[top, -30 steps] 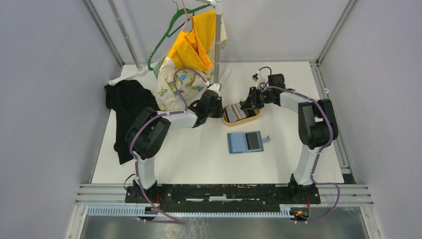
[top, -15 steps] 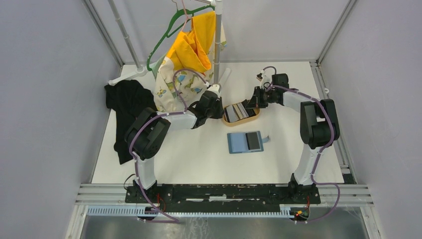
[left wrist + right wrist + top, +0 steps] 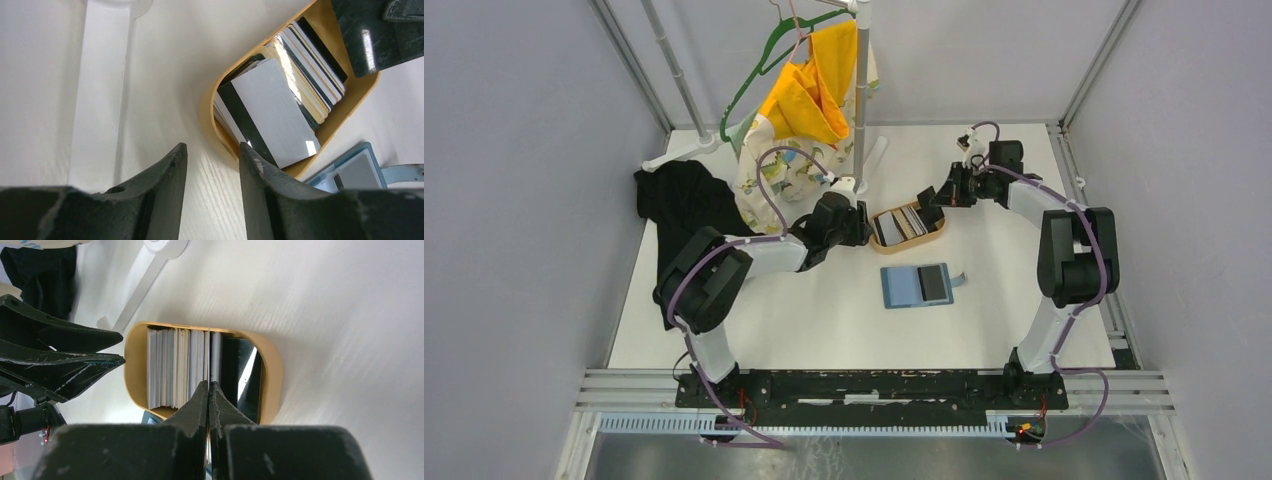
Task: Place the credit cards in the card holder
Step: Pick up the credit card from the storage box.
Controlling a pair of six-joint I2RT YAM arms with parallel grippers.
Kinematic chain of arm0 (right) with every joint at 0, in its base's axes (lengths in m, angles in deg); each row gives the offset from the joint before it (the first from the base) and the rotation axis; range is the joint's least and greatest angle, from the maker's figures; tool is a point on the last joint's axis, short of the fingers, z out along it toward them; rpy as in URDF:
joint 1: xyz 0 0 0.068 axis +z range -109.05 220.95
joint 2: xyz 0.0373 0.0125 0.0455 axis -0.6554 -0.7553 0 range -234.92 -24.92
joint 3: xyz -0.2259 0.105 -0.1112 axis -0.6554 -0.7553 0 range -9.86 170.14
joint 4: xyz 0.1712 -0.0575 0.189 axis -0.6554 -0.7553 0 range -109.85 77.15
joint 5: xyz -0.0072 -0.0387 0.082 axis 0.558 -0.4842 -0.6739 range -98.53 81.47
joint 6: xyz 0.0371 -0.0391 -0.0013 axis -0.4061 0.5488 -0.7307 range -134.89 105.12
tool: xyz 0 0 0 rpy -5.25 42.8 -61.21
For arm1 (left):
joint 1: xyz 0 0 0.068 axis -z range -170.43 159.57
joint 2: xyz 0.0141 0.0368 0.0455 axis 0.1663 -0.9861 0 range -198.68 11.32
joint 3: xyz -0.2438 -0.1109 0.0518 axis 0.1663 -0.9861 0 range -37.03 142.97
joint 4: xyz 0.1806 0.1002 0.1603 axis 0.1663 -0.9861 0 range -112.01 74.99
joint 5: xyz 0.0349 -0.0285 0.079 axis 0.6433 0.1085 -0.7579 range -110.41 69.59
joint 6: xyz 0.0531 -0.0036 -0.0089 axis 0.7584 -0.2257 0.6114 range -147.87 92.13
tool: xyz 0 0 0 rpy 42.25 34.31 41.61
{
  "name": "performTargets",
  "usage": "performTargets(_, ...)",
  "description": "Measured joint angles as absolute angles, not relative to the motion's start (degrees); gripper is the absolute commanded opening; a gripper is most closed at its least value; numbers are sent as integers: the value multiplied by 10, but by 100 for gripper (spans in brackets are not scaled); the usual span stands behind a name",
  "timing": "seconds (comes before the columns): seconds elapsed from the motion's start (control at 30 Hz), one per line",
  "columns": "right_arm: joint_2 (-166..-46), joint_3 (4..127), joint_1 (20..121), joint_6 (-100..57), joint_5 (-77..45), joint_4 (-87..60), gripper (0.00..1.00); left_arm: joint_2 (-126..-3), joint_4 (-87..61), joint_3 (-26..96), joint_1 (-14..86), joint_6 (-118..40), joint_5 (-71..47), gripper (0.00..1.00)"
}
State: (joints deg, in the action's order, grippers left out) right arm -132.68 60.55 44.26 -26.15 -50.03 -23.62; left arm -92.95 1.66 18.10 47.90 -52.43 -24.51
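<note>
The credit cards [image 3: 904, 222] stand as a striped stack in an oval tan tray [image 3: 934, 236]; in the left wrist view the credit cards [image 3: 280, 107] lean with a grey one in front. The teal card holder [image 3: 917, 285] lies open nearer to me, apart from the tray. My right gripper [image 3: 208, 385] is shut over the stack [image 3: 175, 367], with a thin card edge-on between its fingers. Just left of the tray rim [image 3: 207, 117], my left gripper [image 3: 212, 155] is open over bare table. A corner of the card holder [image 3: 350, 172] shows at lower right.
A clothes rack pole [image 3: 860, 90] with a yellow garment [image 3: 809, 90] and a green hanger stands behind the tray. Its white foot [image 3: 100, 100] lies just behind my left gripper. A black cloth [image 3: 679, 210] is heaped at the far left.
My left gripper has opened and stayed just beside the tray. The right gripper has shut and pulled toward the far right, and the cards now stand more upright.
</note>
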Motion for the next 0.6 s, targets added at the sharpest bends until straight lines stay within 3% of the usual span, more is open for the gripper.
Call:
performTargets(0.17, -1306, 605, 439, -264, -519, -229, 0, -896, 48, 145, 479, -524, -243, 54)
performTargets(0.37, -1258, 578, 437, -283, -561, -196, 0, -818, 95, 80, 479, -525, -213, 65)
performTargets(0.6, -1136, 452, 435, -322, -646, -112, 0, -677, 177, 2, 479, -540, -152, 74)
